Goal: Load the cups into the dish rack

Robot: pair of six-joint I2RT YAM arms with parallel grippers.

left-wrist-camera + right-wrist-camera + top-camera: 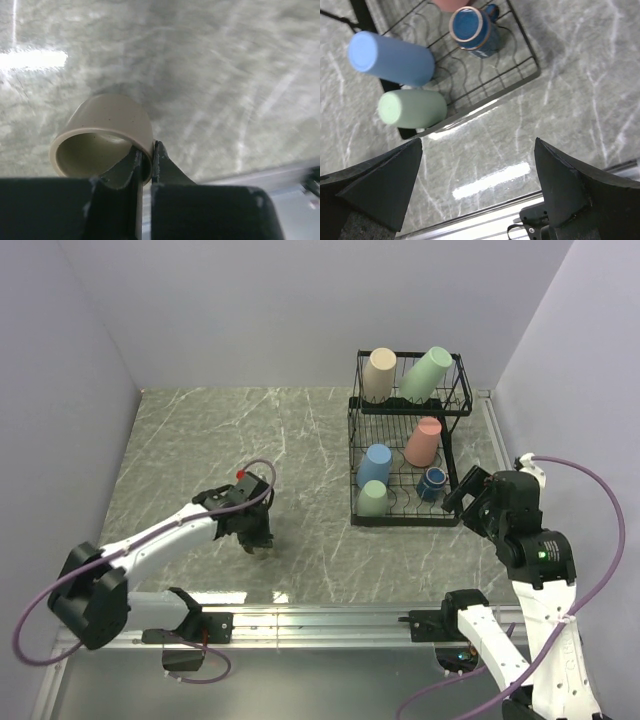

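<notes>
An olive-tan mug is held upright over the marble table, its mouth facing the left wrist camera. My left gripper is shut on its rim, one finger inside and one outside; from above the gripper covers most of the mug. The black wire dish rack stands at the right. Its upper tier holds a beige tumbler and a pale green tumbler. Below sit a salmon-pink tumbler, a blue tumbler, another pale green tumbler and a navy mug. My right gripper hangs open and holds nothing, just off the rack's near right corner.
An aluminium rail runs along the table's near edge with both arm bases on it. Grey walls close in the table on the left, back and right. The rack's front wire edge lies just ahead of the right fingers.
</notes>
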